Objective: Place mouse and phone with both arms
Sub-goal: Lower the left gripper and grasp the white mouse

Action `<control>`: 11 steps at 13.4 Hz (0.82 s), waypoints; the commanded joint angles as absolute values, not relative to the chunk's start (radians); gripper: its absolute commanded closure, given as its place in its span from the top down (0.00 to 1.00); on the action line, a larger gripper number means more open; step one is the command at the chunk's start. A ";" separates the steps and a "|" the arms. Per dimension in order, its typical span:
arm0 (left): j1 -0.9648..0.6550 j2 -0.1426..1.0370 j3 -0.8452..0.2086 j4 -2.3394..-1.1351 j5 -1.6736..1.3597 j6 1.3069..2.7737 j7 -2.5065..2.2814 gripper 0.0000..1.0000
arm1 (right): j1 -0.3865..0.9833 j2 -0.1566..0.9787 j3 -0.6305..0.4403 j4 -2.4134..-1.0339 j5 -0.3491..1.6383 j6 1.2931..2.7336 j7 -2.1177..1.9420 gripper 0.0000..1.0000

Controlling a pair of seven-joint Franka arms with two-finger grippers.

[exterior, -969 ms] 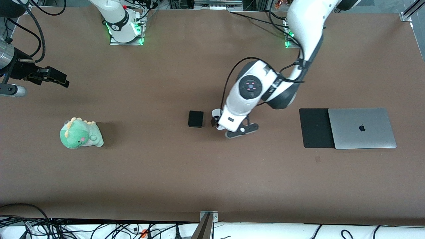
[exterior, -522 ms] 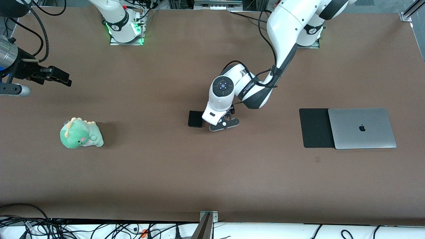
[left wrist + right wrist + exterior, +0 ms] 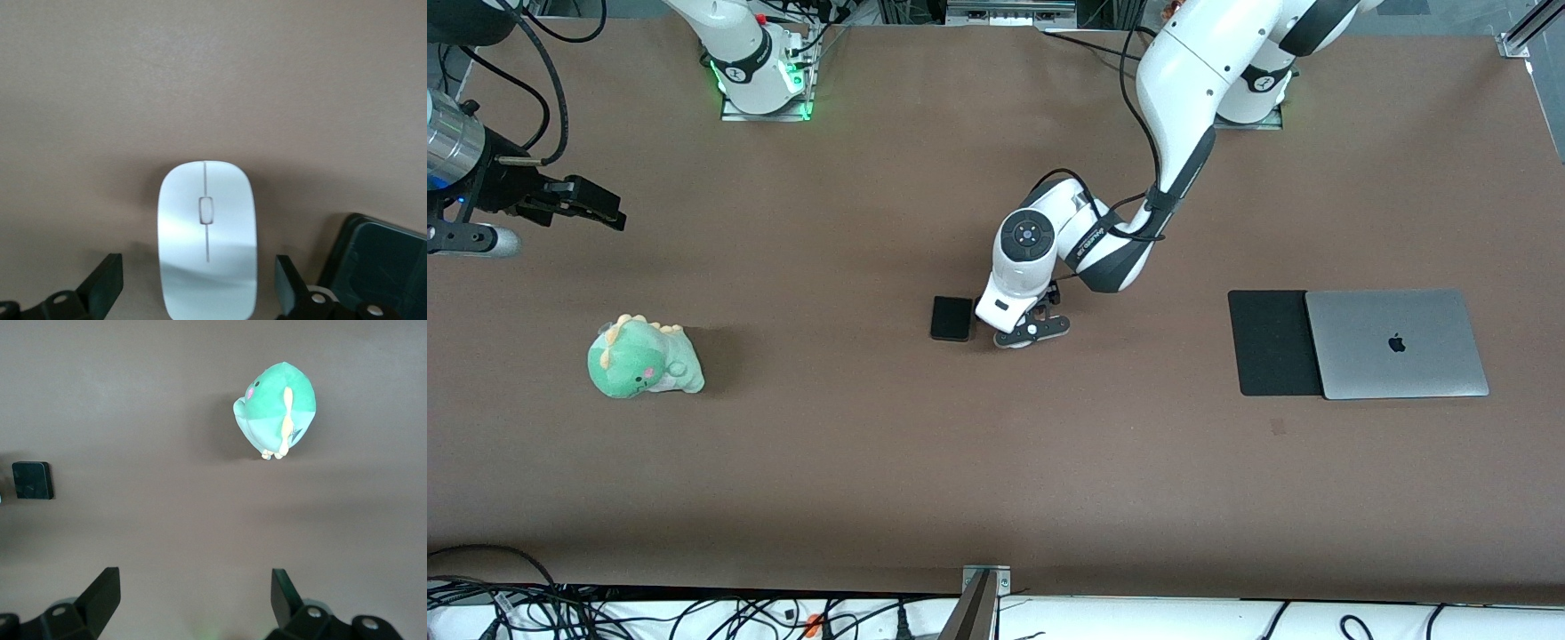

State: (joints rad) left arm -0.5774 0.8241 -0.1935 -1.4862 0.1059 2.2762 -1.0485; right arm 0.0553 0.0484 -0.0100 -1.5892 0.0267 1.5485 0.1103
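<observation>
Brown table (image 3: 871, 462), matte, mostly bare; cables along the edge nearest the front camera. Left gripper (image 3: 200, 293) hung low over the white mouse (image 3: 207, 240) mid-table — fingers (image 3: 107, 283) spread wide on either side of it, not gripping. Black phone (image 3: 951, 318) lay flat just beside the mouse, toward the right arm's end. Right gripper (image 3: 193, 600) waited, wide open and holding nothing, above the table near the green plush dinosaur (image 3: 643, 357). Laptop (image 3: 1396, 343) sat closed, overlapping a black mouse pad (image 3: 1270, 342), at the left arm's end.
</observation>
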 commanded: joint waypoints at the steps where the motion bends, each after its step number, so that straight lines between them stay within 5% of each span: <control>1: -0.589 0.808 -0.186 -1.519 0.144 2.292 -1.097 1.00 | 0.058 0.048 -0.009 -1.586 0.017 1.536 0.112 1.00; 11: -0.600 0.825 -0.184 -1.503 0.147 2.315 -1.155 1.00 | 0.064 0.048 -0.009 -1.585 0.017 1.534 0.112 1.00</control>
State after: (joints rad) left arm -0.5907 0.8249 -0.1932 -1.4984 0.1176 2.3023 -1.1276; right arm 0.0580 0.0484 -0.0099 -1.5893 0.0267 1.5458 0.1103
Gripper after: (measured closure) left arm 0.000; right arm 0.000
